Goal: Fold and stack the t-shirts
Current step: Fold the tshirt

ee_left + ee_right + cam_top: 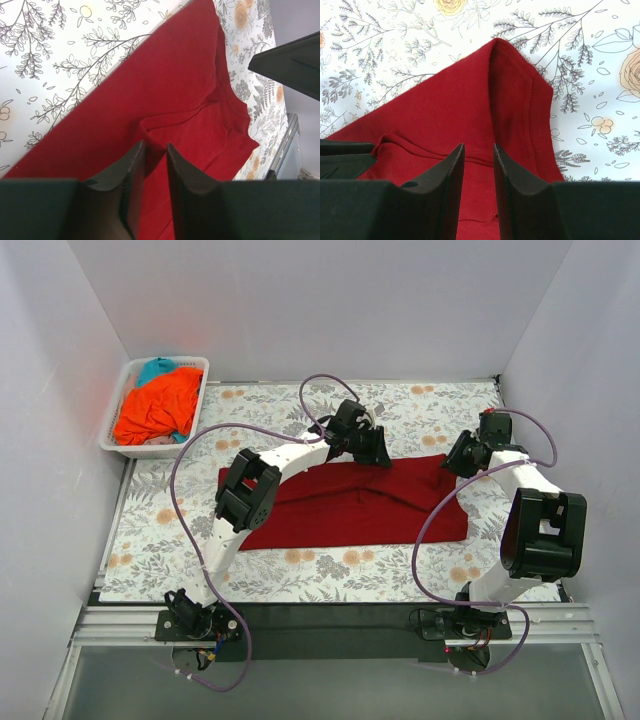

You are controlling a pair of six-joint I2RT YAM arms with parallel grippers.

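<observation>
The dark red t-shirt [350, 508] lies spread across the middle of the floral tablecloth [330, 565], with creases running along it. My left gripper [375, 452] is down at its far edge near the middle. In the left wrist view its jaws [155, 145] stand narrow, closing around a raised ridge of the red cloth [165, 85]. My right gripper [458, 462] is at the shirt's far right corner. In the right wrist view its jaws [479, 146] stand a little apart over the red cloth [460, 100], which lies in folds between them. The orange t-shirt [158, 405] and the teal t-shirt [157, 367] sit in the basket.
The white slotted basket [204, 366] stands at the back left, half off the tablecloth. White walls close in the back and both sides. Purple cables loop over both arms. A dark strip and metal rail run along the near edge by the arm bases.
</observation>
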